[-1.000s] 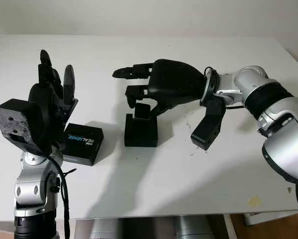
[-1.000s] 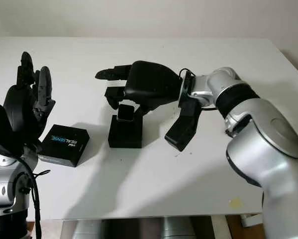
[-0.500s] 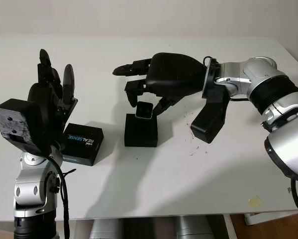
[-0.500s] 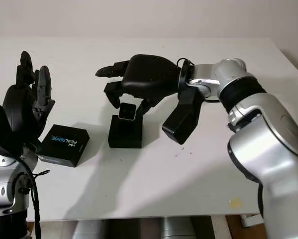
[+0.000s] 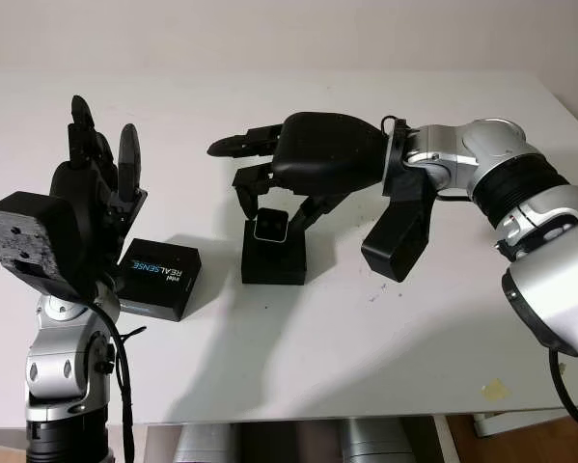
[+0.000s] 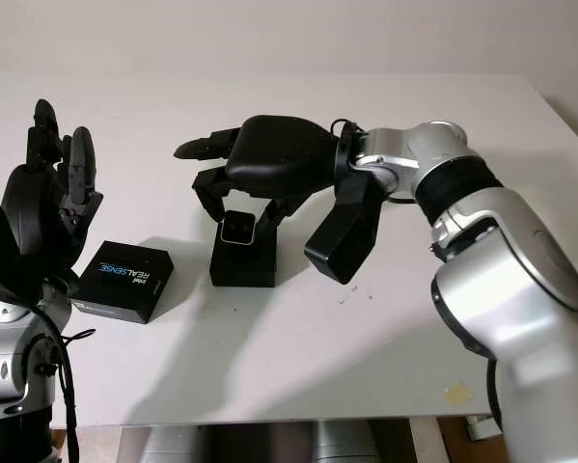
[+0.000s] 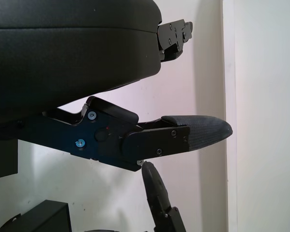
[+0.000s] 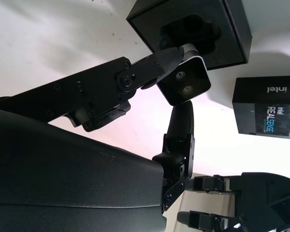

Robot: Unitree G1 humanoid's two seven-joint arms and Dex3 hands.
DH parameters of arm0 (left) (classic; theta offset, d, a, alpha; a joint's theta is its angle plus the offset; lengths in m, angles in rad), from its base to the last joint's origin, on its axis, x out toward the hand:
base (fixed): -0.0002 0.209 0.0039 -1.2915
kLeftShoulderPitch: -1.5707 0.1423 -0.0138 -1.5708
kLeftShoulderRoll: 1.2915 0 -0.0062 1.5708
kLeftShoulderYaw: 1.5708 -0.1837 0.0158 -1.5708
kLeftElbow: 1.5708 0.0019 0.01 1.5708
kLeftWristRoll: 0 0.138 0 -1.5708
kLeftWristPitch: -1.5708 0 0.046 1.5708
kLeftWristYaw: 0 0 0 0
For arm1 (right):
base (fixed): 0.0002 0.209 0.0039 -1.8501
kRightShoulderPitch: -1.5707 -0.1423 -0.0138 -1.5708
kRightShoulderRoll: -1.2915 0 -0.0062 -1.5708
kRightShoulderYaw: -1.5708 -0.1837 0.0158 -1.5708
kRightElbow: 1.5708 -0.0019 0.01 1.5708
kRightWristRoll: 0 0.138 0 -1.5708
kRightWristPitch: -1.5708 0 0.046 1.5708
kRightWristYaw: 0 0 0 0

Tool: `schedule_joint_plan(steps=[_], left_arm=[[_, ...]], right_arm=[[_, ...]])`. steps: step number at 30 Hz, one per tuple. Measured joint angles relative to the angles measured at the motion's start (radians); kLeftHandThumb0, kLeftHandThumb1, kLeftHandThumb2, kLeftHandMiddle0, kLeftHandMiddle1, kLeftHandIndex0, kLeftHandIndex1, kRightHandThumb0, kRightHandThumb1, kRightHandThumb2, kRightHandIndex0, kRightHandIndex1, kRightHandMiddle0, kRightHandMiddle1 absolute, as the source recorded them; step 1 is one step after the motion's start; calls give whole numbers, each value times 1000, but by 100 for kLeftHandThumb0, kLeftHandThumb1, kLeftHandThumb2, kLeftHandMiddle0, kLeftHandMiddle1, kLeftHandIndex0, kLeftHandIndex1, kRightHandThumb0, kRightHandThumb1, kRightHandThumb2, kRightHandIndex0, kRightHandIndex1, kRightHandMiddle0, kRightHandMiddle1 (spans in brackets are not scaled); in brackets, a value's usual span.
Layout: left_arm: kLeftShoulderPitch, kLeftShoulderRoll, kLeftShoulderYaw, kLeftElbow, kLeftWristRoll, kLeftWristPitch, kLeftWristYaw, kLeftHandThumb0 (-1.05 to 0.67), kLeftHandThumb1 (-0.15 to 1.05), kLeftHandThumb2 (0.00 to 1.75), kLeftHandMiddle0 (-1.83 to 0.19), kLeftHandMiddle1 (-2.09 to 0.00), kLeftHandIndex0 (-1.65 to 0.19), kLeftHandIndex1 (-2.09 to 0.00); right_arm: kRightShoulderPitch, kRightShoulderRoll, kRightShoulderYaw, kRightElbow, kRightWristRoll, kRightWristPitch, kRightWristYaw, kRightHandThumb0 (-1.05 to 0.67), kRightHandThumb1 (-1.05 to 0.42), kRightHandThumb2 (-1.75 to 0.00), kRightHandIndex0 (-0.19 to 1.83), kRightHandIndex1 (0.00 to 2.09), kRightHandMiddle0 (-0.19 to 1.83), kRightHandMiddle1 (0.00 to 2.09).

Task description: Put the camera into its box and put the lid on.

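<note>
White tabletop (image 5: 298, 386) carries everything I work with; its surface looks smooth, so I expect light items to slide if nudged sideways.

Right robot hand (image 5: 287, 198): reaching in from the right, it hangs above and just short of the open box, and its fingers (image 8: 135, 72) are clamped on the camera, with the wrist view showing one finger lying along the camera's side.

Left robot hand (image 5: 100, 169): raised at the left of the scene with fingers pointing up, holding nothing and open; it stands above and just beside the lid.

Box (image 5: 274, 256): a black, stiff-walled container standing on the tabletop at centre, its cavity facing up. I judge it light enough to shift or tip if the camera catches on a wall.

Lid (image 5: 158, 278): a black cap printed "REALSENSE", lying on the tabletop to the left of the box, apart from it. I judge it rigid and light; I would take it by two opposite side walls, keeping the open face downward.

Camera (image 5: 268, 228): a small silver-edged block with a dark glossy face and two lenses, held in the air above and just short of the box, not yet seated. I judge it hard, compact and fairly slippery on its smooth shell, with a lens face that should not be pressed. My preferred hold is across the narrow metal sides, as now, released only once the body is inside the cavity.
</note>
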Motion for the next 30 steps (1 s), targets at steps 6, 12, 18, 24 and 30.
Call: schedule_joint_plan(steps=[6,12,18,24,30], left_arm=[[7,2,1,-16,5,11,2,-71,105,54,18,-4,19,-1],[20,9,1,-32,17,15,1,-73,105,52,17,-5,19,-2],[25,12,5,-47,19,27,-10,-72,105,54,19,-5,19,-1],[27,16,5,-49,21,31,-15,-72,105,54,19,-5,19,-1],[31,18,5,-49,26,31,-15,-72,105,54,18,-5,19,-1]], right_arm=[[18,23,-12,10,25,1,44,-44,-103,-6,15,4,34,130],[35,36,-12,14,23,10,41,-45,-103,-6,14,5,32,134],[37,37,-11,17,18,13,28,-45,-103,-5,14,5,30,138],[39,37,-11,18,11,15,24,-45,-103,-5,14,5,29,139],[41,37,-11,20,3,19,23,-45,-104,-6,13,5,28,138]])
